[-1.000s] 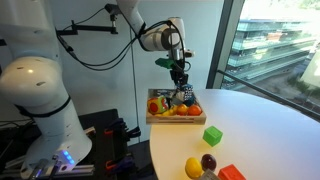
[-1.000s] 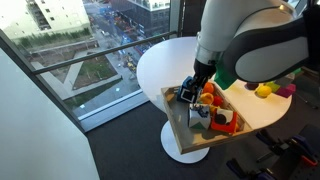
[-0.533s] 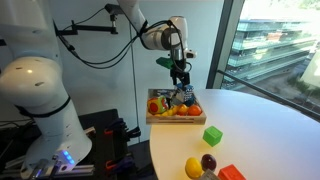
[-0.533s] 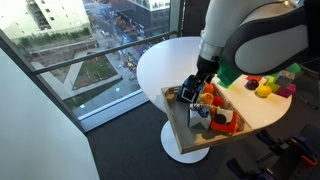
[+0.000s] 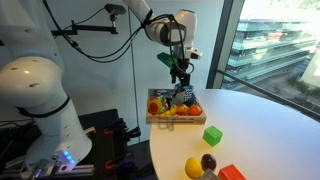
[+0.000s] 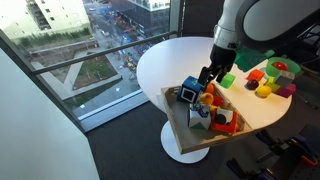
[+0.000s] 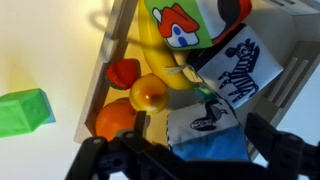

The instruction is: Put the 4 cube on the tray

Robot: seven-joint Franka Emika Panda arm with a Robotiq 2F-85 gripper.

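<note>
The 4 cube (image 7: pixel 205 135), blue with white faces and dark markings, lies in the light-wood tray (image 7: pixel 112 55) among toy fruit. In both exterior views it rests in the tray's corner (image 5: pixel 183 97) (image 6: pixel 188 94). My gripper (image 5: pixel 181 78) (image 6: pixel 208 80) hangs open a little above it and touches nothing. In the wrist view the gripper (image 7: pixel 205 152) has its dark fingers (image 7: pixel 140 152) on either side of the cube, well apart from it.
The tray (image 5: pixel 165 120) (image 6: pixel 172 115) also holds a banana (image 7: pixel 160 60), orange fruits (image 7: pixel 115 120) and a zebra-marked cube (image 7: pixel 240 70). A green cube (image 5: pixel 212 135) (image 6: pixel 228 80) sits on the white round table. More fruit (image 5: pixel 195 167) and an orange-red block (image 5: pixel 232 173) lie near its front edge.
The jaws have opened and let go of the 4 cube, which now rests in the tray. The arm has risen a little above it.
</note>
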